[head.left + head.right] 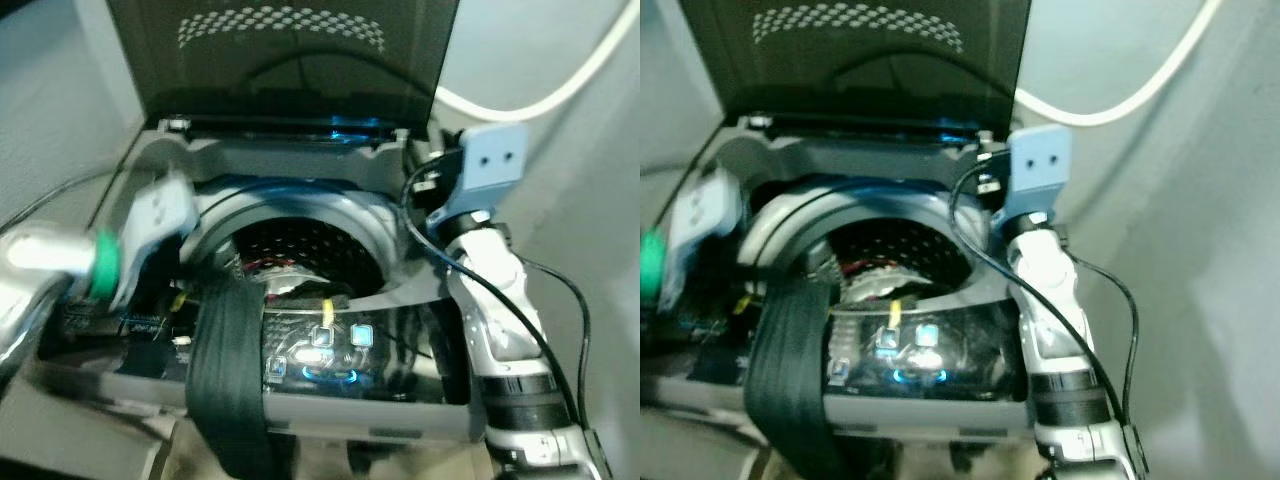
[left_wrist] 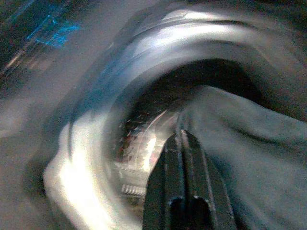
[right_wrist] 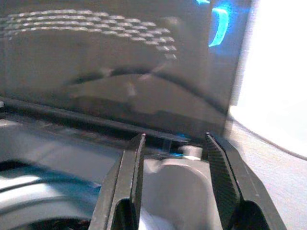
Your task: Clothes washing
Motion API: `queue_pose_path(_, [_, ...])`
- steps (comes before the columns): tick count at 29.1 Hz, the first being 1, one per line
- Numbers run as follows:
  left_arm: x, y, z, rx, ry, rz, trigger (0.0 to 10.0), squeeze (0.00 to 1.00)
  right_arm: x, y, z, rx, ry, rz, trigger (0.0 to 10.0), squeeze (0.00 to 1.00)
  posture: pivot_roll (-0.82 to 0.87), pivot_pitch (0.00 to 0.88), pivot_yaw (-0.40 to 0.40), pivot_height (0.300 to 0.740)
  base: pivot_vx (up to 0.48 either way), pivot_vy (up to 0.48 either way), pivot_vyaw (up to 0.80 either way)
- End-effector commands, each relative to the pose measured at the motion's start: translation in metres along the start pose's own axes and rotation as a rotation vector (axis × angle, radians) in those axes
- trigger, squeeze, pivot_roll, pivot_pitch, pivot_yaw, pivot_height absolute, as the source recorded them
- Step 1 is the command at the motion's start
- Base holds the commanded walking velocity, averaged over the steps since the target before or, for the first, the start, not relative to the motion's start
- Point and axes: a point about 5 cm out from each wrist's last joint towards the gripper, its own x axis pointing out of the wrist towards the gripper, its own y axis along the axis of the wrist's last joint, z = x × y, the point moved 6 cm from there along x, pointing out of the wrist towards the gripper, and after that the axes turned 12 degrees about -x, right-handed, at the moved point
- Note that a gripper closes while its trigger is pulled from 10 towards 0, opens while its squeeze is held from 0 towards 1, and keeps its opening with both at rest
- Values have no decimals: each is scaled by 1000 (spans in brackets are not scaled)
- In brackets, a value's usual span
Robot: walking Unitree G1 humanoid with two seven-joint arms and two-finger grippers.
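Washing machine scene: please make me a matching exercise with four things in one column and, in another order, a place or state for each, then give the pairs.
Things:
1. lid
2. dark garment
3. left gripper
4. right gripper

States:
A. fingers open, near the back right corner
B. raised upright
C. draped over the front edge
D. fingers shut, pointing into the drum

Pairs: 1-B, 2-C, 3-D, 4-A

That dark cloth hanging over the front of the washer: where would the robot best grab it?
Probably at the fold where the dark cloth bends over the washer front edge, coming from above. There it bunches into a narrow band that two fingers could pinch. The left hand already sits beside it by the drum opening.
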Motion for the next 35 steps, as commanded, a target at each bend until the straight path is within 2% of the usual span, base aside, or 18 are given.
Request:
queue_pose_path(1, [-3, 4, -20, 52, 112, 25, 10000, 0, -1, 0, -3, -6, 10, 1, 10000, 0, 134, 91, 88, 740, 0, 0, 0])
queue_pose_path(2, [-1, 16, -35, 71, 191, 73, 10000, 0, -1, 0, -5, -6, 15, 2, 10000, 0, 134, 91, 88, 740, 0, 0, 0])
queue_pose_path(4, [-1, 16, -35, 71, 191, 73, 10000, 0, -1, 0, -5, -6, 15, 2, 10000, 0, 134, 91, 88, 740, 0, 0, 0])
queue_pose_path(6, [0, 41, -56, 138, 320, 167, 10000, 0, -2, 0, -7, -6, 19, 1, 10000, 0, 131, 96, 90, 740, 0, 0, 0])
queue_pose_path(8, [-1, 56, -65, 185, 386, 218, 10000, 0, -3, -1, -7, -7, 19, 0, 10000, 0, 122, 100, 94, 740, 0, 0, 0])
queue_pose_path(14, [0, 92, -70, 328, 494, 350, 10000, 0, -5, -2, -7, -10, 17, -5, 10000, 0, 122, 100, 94, 740, 0, 0, 0])
queue_pose_path(16, [11, 134, -53, 560, 502, 464, 10000, 0, -6, -2, -6, -10, 19, -7, 10000, 0, 116, 111, 85, 740, 0, 0, 0])
queue_pose_path(18, [23, 168, -31, 706, 468, 563, 10000, 0, -5, -1, -10, -8, 30, -4, 10000, 0, 120, 115, 84, 740, 0, 0, 0])
queue_pose_path(21, [33, 191, -9, 761, 417, 641, 10000, 0, -5, 1, -14, -5, 39, 3, 10000, 0, 118, 130, 93, 740, 0, 0, 0])
queue_pose_path(23, [33, 191, -9, 761, 417, 641, 10000, 0, -5, 1, -14, -5, 39, 3, 10000, 0, 118, 130, 93, 740, 0, 0, 0])
queue_pose_path(24, [38, 196, 4, 809, 392, 672, 10000, 0, -6, 1, -16, -3, 41, 4, 10000, 0, 117, 132, 95, 740, 0, 0, 0])
queue_pose_path(25, [38, 196, 4, 809, 392, 672, 10000, 0, -6, 1, -16, -3, 41, 4, 10000, 0, 117, 132, 95, 740, 0, 0, 0])
queue_pose_path(27, [56, 191, 38, 898, 294, 713, 10000, 0, -9, 0, -18, 2, 43, -2, 10000, 0, 118, 139, 101, 740, 0, 0, 0])
queue_pose_path(30, [74, 169, 54, 744, 168, 678, 10000, 0, -11, -1, -17, 3, 37, -10, 10000, 0, 100, 145, 114, 740, 0, 0, 0])
queue_pose_path(32, [74, 169, 54, 744, 168, 678, 10000, 0, -11, -1, -17, 3, 37, -10, 10000, 0, 100, 145, 114, 740, 0, 0, 0])
queue_pose_path(33, [78, 163, 57, 691, 132, 666, 10000, 0, -12, -1, -17, 3, 34, -11, 10000, 0, 100, 145, 114, 740, 0, 0, 0])
queue_pose_path(34, [81, 154, 59, 588, 76, 646, 10000, 1000, -13, -2, -15, 0, 29, -15, 10000, 0, 99, 147, 116, 740, 0, 0, 0])
queue_pose_path(35, [83, 148, 59, 510, 31, 625, 10000, 1000, -13, -3, -14, -1, 25, -17, 10000, 0, 99, 147, 116, 740, 0, 0, 0])
